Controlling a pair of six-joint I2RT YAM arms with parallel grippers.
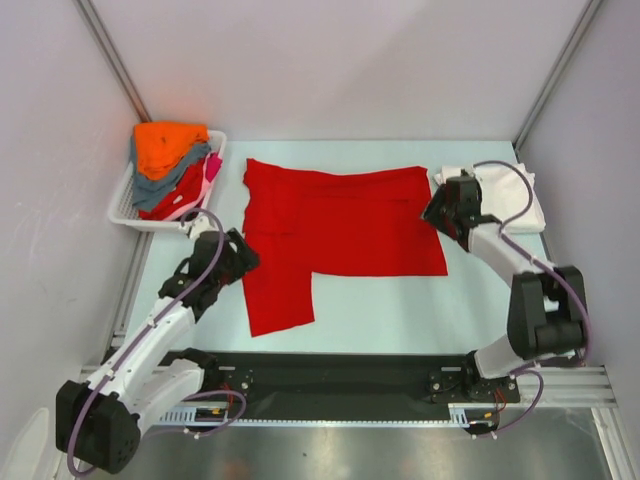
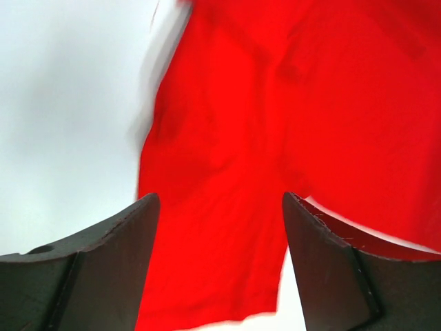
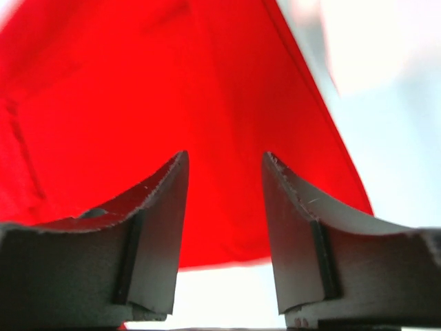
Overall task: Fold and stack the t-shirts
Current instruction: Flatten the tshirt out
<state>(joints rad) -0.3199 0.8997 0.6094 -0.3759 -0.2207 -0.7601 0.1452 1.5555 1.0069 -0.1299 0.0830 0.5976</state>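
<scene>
Red shirt [image 1: 335, 225] lies spread flat on the table [image 1: 400, 315], filling the middle; one part reaches down toward 7 o'clock, giving it an L outline. Its cloth looks partly folded, with a seam line across the upper right.

At 10 o'clock the basket [image 1: 125, 205] holds the other shirts in a heap: orange shirt [image 1: 168, 143] on top, grey-teal shirt [image 1: 160, 185] under it, and a red shirt with pink trim [image 1: 190, 190] at the basket's near side.

At 2 o'clock the white shirt [image 1: 510, 195] lies folded beside the red one's right edge.

Left gripper [image 1: 238, 255] sits at the red shirt's left edge, about 8 o'clock; in its wrist view the fingers [image 2: 117, 241] stand wide apart above the cloth, holding nothing.

Right gripper [image 1: 438, 212] is at the red shirt's right edge, about 3 o'clock, just beside the white shirt; its fingers [image 3: 162, 227] are parted with red cloth visible beyond the gap, nothing clamped.
</scene>
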